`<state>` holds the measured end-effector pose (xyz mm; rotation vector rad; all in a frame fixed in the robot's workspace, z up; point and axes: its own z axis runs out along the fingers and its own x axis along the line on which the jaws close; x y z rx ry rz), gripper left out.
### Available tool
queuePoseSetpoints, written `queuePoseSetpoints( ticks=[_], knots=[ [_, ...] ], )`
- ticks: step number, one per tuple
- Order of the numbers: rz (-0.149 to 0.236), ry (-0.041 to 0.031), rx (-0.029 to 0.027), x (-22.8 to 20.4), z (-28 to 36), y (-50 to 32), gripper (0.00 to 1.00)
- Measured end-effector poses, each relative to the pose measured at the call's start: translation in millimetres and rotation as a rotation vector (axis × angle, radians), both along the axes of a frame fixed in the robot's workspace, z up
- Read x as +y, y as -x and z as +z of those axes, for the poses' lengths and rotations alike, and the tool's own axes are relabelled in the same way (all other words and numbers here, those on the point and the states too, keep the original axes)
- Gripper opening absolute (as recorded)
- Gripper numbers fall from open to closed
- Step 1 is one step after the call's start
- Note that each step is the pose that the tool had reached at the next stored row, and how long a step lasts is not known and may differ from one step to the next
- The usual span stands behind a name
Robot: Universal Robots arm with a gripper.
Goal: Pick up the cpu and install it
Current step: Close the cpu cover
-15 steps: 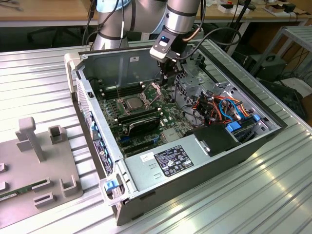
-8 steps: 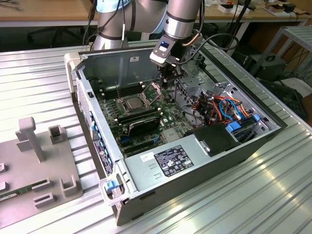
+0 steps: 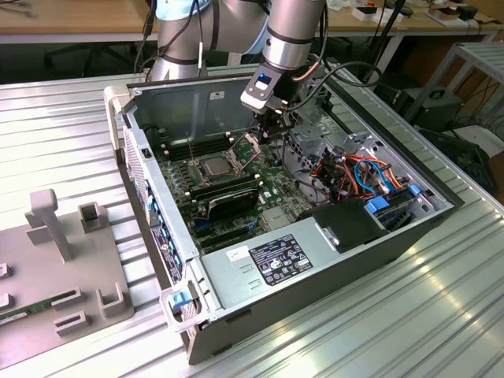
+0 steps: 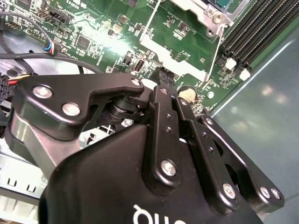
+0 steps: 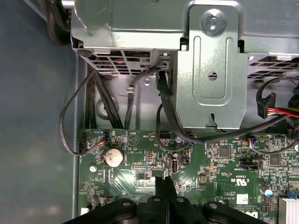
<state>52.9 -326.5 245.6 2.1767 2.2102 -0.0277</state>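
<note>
Silver-grey and square, the cpu (image 3: 214, 166) lies flat in the socket on the motherboard (image 3: 268, 187). It is a short way from the gripper (image 3: 276, 130), on the exterior view's left of it and nearer that camera. The socket's metal frame (image 3: 249, 146) stands tilted up between the two.

From where I stand, the arm (image 3: 293, 31) reaches in over the far wall of the open case (image 3: 315, 272). Its last link points steeply down, so the gripper hangs inside the case, close above the green board.

In both wrist views the black fingers (image 5: 161, 186) are clenched tip to tip, with nothing to be seen between them. A round coin cell (image 5: 112, 157) sits on the board near the fingertips. Beyond the gripper, a grey drive cage (image 5: 212, 79) rises off the case floor, with black cables (image 5: 168, 112) looping down past it to the board's edge. The case rests on a ribbed metal worktop (image 3: 441, 315).
</note>
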Motion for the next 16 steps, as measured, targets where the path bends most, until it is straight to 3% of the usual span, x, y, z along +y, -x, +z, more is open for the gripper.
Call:
queuePoseSetpoints(
  ticks=[3, 10, 16],
  knots=[
    [0.0, -0.0002, -0.0001, 0.0, -0.2, 0.3, 0.11],
    [0.0, 0.0, -0.0023, 0.7, -0.3, 13.4, 0.11],
    [0.0, 0.0001, -0.0153, 2.4, -0.2, 34.1, 0.11]
  ],
)
